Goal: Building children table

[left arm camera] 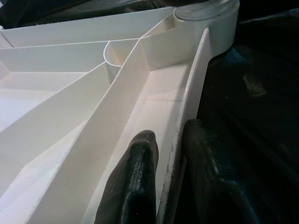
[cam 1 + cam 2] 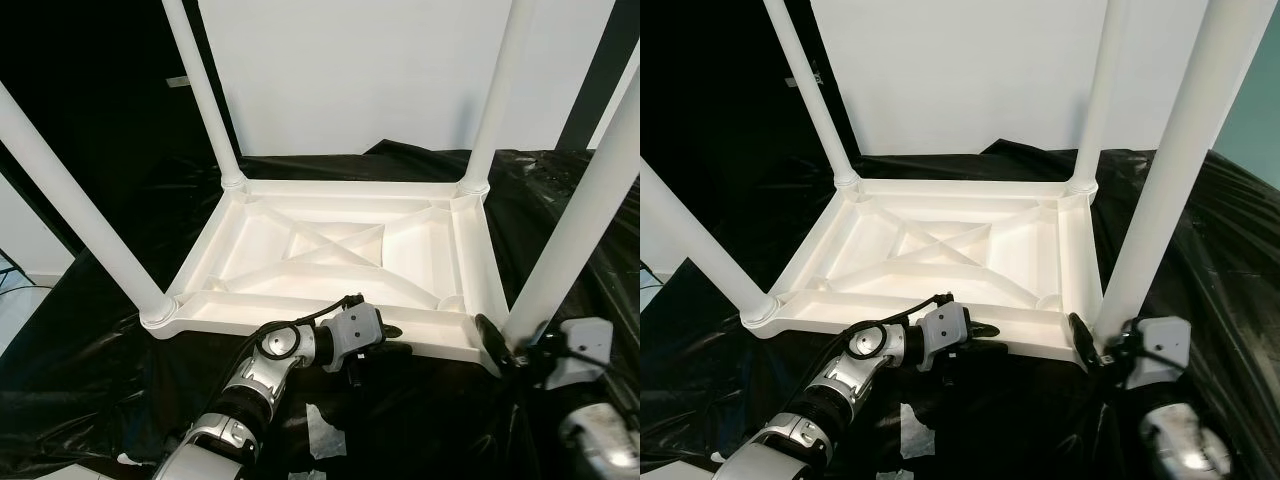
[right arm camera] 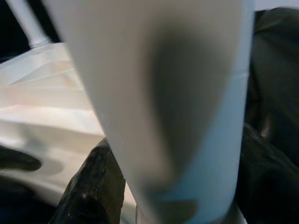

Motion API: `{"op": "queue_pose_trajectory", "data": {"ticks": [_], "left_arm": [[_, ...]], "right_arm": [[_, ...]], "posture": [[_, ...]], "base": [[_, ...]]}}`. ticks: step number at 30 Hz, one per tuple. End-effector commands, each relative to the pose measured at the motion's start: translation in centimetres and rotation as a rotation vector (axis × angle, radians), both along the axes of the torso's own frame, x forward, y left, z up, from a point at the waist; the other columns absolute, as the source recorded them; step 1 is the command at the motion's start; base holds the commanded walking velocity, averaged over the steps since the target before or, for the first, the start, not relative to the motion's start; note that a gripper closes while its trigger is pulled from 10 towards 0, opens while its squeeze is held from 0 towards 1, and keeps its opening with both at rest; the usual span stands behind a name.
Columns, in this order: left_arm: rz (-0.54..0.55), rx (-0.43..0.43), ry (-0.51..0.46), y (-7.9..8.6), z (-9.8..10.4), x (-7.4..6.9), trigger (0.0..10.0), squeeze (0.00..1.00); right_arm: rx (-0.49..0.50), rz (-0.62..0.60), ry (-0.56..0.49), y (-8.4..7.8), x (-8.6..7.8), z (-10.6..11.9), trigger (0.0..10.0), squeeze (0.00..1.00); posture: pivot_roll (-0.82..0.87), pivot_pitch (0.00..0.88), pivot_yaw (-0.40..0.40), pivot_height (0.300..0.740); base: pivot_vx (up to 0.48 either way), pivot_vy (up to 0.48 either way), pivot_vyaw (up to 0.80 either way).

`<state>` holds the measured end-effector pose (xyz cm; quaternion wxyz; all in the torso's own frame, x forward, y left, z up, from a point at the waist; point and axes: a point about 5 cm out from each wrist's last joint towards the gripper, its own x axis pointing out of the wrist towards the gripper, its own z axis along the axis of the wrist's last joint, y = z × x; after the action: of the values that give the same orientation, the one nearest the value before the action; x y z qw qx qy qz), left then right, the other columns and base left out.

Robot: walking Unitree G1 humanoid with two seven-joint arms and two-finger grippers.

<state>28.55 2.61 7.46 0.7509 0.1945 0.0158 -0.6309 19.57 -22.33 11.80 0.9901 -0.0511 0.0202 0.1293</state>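
Note:
A white plastic children's table (image 2: 340, 300) lies upside down on black sheeting, ribbed underside up. Four white legs stand in its corner sockets: far left (image 2: 205, 90), far right (image 2: 497, 95), near left (image 2: 80, 210) and near right (image 2: 580, 220). My left gripper (image 2: 395, 340) is at the near rim (image 1: 191, 93), shut on it, with one finger (image 1: 140, 168) inside the frame and the other outside. My right gripper (image 2: 1105, 335) is at the base of the near right leg (image 3: 163, 93), shut on it with one black finger (image 3: 93, 186) on each side.
Crinkled black plastic sheeting (image 2: 100, 400) covers the floor all around the table, with scraps of white tape (image 2: 325, 430) near my left arm. A white board (image 2: 350, 70) stands behind the table. The upright legs crowd the space above the corners.

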Motion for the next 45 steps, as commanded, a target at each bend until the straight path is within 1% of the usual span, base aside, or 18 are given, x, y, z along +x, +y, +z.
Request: {"op": "queue_pose_trajectory", "data": {"ticks": [1, 7, 11, 16, 17, 18, 22, 25, 28, 29, 30, 31, 33, 36, 37, 41, 44, 45], "left_arm": [[0.121, 0.088, 0.077, 0.4, -3.1, -1.0, 10.0, 0.00], [0.131, 0.091, 0.079, 0.8, -3.2, -0.9, 10.0, 0.00], [0.125, 0.096, 0.083, 0.9, -3.4, -1.2, 10.0, 0.00], [0.118, 0.100, 0.084, 0.9, -3.4, -1.2, 10.0, 0.00], [0.116, 0.101, 0.081, 0.9, -3.3, -1.1, 10.0, 0.00], [0.115, 0.101, 0.080, 0.8, -3.2, -1.0, 10.0, 0.00], [0.114, 0.101, 0.077, 0.8, -3.2, -1.0, 10.0, 0.00], [0.116, 0.100, 0.076, 0.8, -3.2, -1.0, 10.0, 0.00], [0.118, 0.098, 0.077, 0.7, -3.2, -1.1, 10.0, 0.00], [0.122, 0.096, 0.079, 0.7, -3.3, -1.2, 10.0, 0.00], [0.125, 0.094, 0.080, 0.7, -3.3, -1.2, 10.0, 0.00], [0.125, 0.094, 0.080, 0.7, -3.3, -1.2, 10.0, 0.00], [0.129, 0.092, 0.081, 0.7, -3.4, -1.2, 10.0, 0.00], [0.132, 0.091, 0.083, 0.8, -3.4, -1.3, 10.0, 0.00], [0.132, 0.091, 0.083, 0.8, -3.4, -1.3, 10.0, 0.00], [0.130, 0.093, 0.084, 0.8, -3.4, -1.3, 10.0, 0.00], [0.129, 0.094, 0.083, 0.8, -3.4, -1.2, 10.0, 0.00], [0.129, 0.095, 0.082, 0.8, -3.4, -1.2, 10.0, 0.00]], "right_arm": [[0.043, 0.161, 0.040, 1.7, -0.2, -0.1, 10.0, 0.00], [0.005, 0.283, 0.164, 0.4, -1.3, -0.8, 10.0, 0.00], [-0.031, 0.327, 0.186, -0.6, -1.4, -0.7, 10.0, 0.00], [-0.113, 0.354, 0.178, -2.2, -0.7, 0.1, 10.0, 0.00], [-0.130, 0.353, 0.175, -2.6, -0.5, 0.2, 9.7, 0.00], [-0.135, 0.360, 0.175, -2.9, -0.4, 0.3, 0.0, 0.00], [-0.142, 0.378, 0.189, -3.1, -0.5, 0.2, 0.0, 0.00], [-0.136, 0.388, 0.222, -2.9, -0.9, -0.5, 0.0, 0.00], [-0.107, 0.349, 0.226, -2.1, -1.3, -1.6, 0.0, 0.00], [-0.060, 0.196, 0.185, -0.9, -1.1, -2.8, 0.0, 0.00], [-0.028, 0.100, 0.169, -0.3, -1.0, -3.3, 0.0, 0.00], [-0.028, 0.100, 0.169, -0.3, -1.0, -3.3, 0.0, 0.00], [0.022, -0.068, 0.155, 0.7, -0.7, -4.2, 0.0, 0.00], [0.067, -0.247, 0.110, 1.7, -0.2, -4.3, 0.0, 0.00], [0.067, -0.247, 0.110, 1.7, -0.2, -4.3, 0.0, 0.00], [0.089, -0.389, 0.065, 2.3, 0.3, -4.1, 0.0, 0.00], [0.089, -0.386, 0.065, 2.9, 0.4, -4.2, 0.0, 0.00], [0.087, -0.371, 0.066, 3.3, 0.5, -4.3, 2.4, 0.00]], "posture": [[-0.11, 0.000, 0.070, 0.740], [-0.10, 0.000, 0.068, 0.740], [-0.10, 0.000, 0.078, 0.740], [-0.11, 0.000, 0.083, 0.740], [-0.11, 0.000, 0.084, 0.740], [-0.10, 0.000, 0.083, 0.740], [-0.10, 0.000, 0.081, 0.740], [-0.10, 0.000, 0.075, 0.740], [-0.10, 0.000, 0.069, 0.740], [-0.09, 0.000, 0.064, 0.740], [-0.09, 0.000, 0.058, 0.740], [-0.09, 0.000, 0.058, 0.740], [-0.09, 0.000, 0.054, 0.740], [-0.09, 0.000, 0.056, 0.740], [-0.09, 0.000, 0.056, 0.740], [-0.09, 0.000, 0.059, 0.740], [-0.09, 0.000, 0.060, 0.740], [-0.09, 0.000, 0.060, 0.740]], "base": [[0.000, 0.000, 0.00], [0.000, 0.000, 0.00], [0.000, 0.000, 0.00], [0.000, 0.000, 0.00], [0.000, 0.000, 0.00], [0.000, 0.000, 0.00], [0.000, 0.000, 0.00], [0.000, 0.000, 0.00], [0.000, 0.000, 0.00], [0.000, 0.000, 0.00], [0.000, 0.000, 0.00], [0.000, 0.000, 0.00], [0.000, 0.000, 0.00], [0.000, 0.000, 0.00], [0.000, 0.000, 0.00], [0.000, 0.000, 0.00], [0.000, 0.000, 0.00], [0.000, 0.000, 0.00]]}}
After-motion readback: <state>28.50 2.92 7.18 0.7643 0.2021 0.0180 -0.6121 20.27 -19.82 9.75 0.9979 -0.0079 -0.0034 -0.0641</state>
